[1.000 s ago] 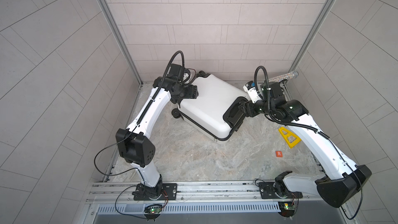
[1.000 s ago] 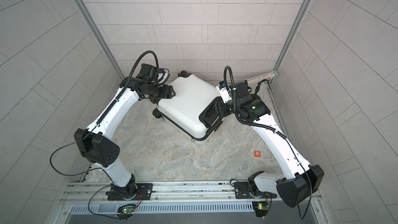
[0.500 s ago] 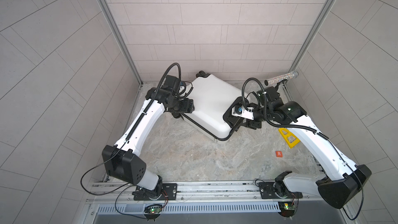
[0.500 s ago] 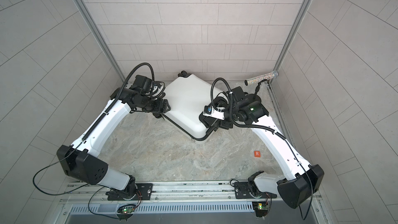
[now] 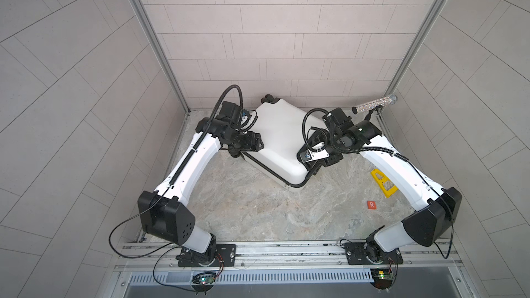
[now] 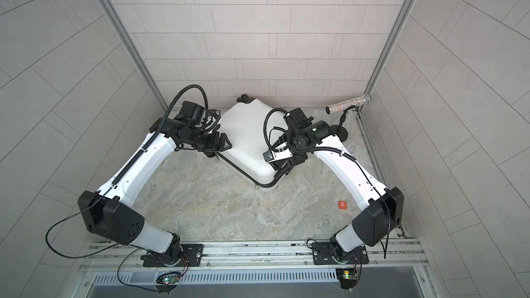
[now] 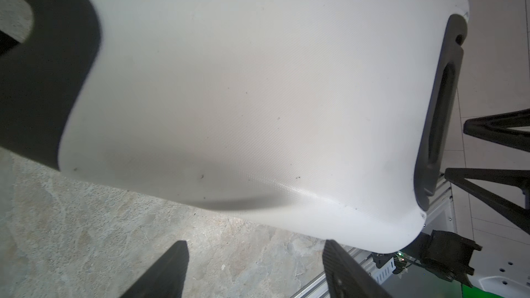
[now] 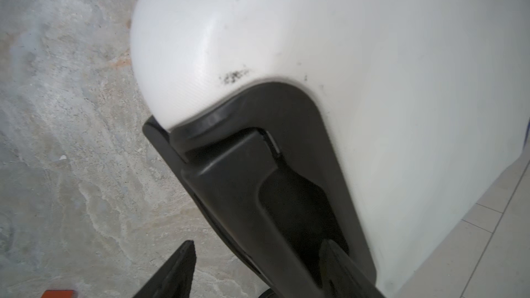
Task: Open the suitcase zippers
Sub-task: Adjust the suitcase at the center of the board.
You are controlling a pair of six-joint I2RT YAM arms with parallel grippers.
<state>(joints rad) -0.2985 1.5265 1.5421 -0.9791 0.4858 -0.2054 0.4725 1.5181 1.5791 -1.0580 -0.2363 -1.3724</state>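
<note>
The white suitcase (image 5: 275, 136) (image 6: 246, 139) lies flat on the stone floor near the back wall. Its black zippers (image 5: 286, 184) (image 6: 265, 186) show as a dark band along the front edge and corner. My left gripper (image 5: 255, 143) (image 6: 224, 144) is open at the case's left edge; in the left wrist view the left gripper (image 7: 253, 246) has only floor between its fingers, just below the white shell (image 7: 243, 96). My right gripper (image 5: 315, 169) (image 8: 258, 245) is open astride the black handle (image 8: 258, 184) on the case's right side, one finger in its recess.
A glittery tube (image 5: 374, 103) (image 6: 348, 104) on a stand sits at the back right corner. A yellow piece (image 5: 383, 182) and a small red tile (image 5: 371, 204) (image 6: 342, 204) lie on the floor to the right. Tiled walls close in three sides.
My left gripper has slid forward along the case's left edge. My right wrist has turned over and the gripper has dropped beside the handle at the case's right corner.
</note>
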